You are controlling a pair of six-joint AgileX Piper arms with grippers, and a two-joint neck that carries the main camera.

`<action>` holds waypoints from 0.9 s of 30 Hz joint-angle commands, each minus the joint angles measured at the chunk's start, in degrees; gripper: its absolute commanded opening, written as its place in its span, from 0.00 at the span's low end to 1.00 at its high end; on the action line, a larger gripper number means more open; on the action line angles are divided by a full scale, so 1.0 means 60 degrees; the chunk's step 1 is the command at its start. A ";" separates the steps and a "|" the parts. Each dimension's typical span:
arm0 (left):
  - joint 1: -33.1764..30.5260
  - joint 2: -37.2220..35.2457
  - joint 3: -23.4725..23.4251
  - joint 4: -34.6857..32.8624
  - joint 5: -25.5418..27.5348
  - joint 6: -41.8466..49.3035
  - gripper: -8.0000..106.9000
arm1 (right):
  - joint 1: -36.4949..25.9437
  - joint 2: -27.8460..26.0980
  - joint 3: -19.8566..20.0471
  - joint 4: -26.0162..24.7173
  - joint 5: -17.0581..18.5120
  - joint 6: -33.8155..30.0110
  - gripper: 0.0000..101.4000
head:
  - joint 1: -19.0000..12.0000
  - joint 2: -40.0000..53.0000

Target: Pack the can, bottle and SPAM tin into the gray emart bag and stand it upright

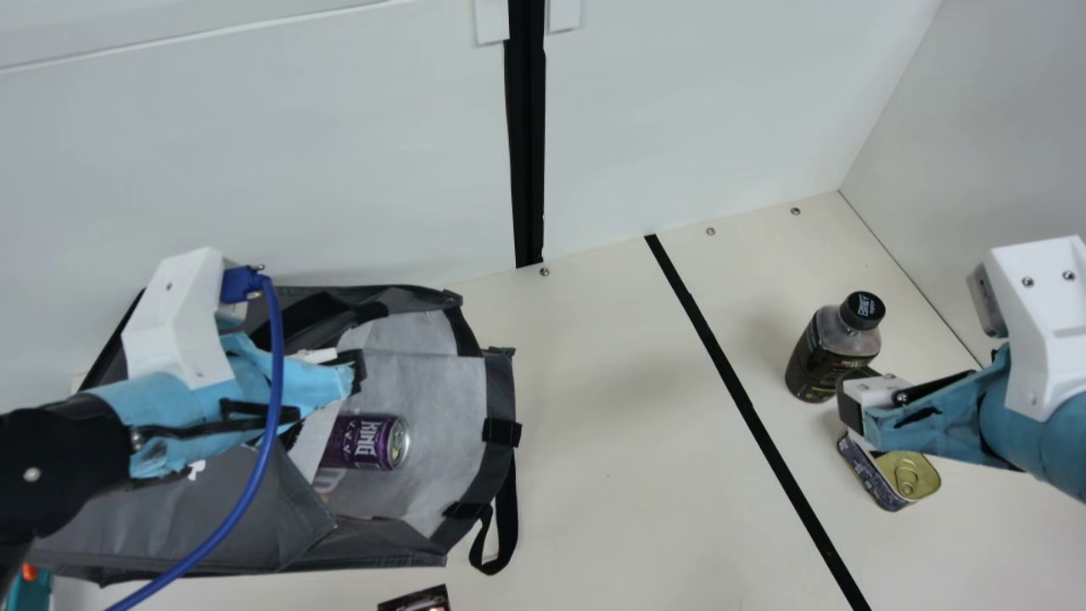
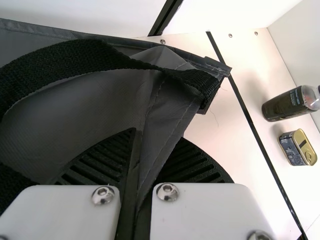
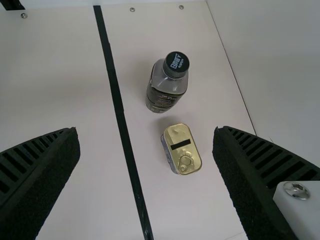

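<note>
gray emart bag [image 1: 153, 526]: lying on its side on the tabletop [image 1: 594, 424], mouth turned toward the right arm's side. main view has its upper part crossed by the left arm and a blue cable [image 1: 273, 373]; a strap loop [image 1: 509, 518] hangs out at the mouth.

can [image 1: 365, 441]: inside the bag, on its side, ring-pull end toward the mouth. its far end is hidden behind a pale fold of the lining, so full length cannot be read.

left gripper [image 1: 350, 375]: at the bag's upper side. wrist view gives both ribbed fingers closed on a pinch of gray cloth; the deeper part of the grip is covered by that cloth.

right gripper [image 1: 851, 409]: open, fingers wide apart with nothing held, above the tabletop by the bottle and tin.

bottle [image 1: 819, 356]: upright, black cap on, past the black strip [image 1: 747, 407] from the bag. left wrist view cuts off its cap end.

spam tin [image 1: 908, 477]: near the bottle, apart from it, gold ring-pull lid up. in main view the right gripper hides one corner; right wrist view gives it whole.

dark item [image 1: 416, 599]: main view's bottom edge, mostly cut off, identity unclear. orange-and-teal object [image 1: 30, 585]: bottom left corner, likewise cropped, cannot be identified
</note>
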 commanded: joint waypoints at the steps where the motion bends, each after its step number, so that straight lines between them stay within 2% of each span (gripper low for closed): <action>1: 0.0000 0.0000 0.0000 0.0000 0.0000 0.0000 0.00 | -0.0037 0.0049 -0.0035 0.0044 -0.0004 -0.0038 0.94 | -0.0216 -0.0008; 27: 0.0000 0.0000 0.0000 0.0000 0.0000 0.0000 0.00 | -0.1335 0.1611 -0.0829 0.0882 -0.0004 -0.0934 0.94 | -0.0216 -0.0008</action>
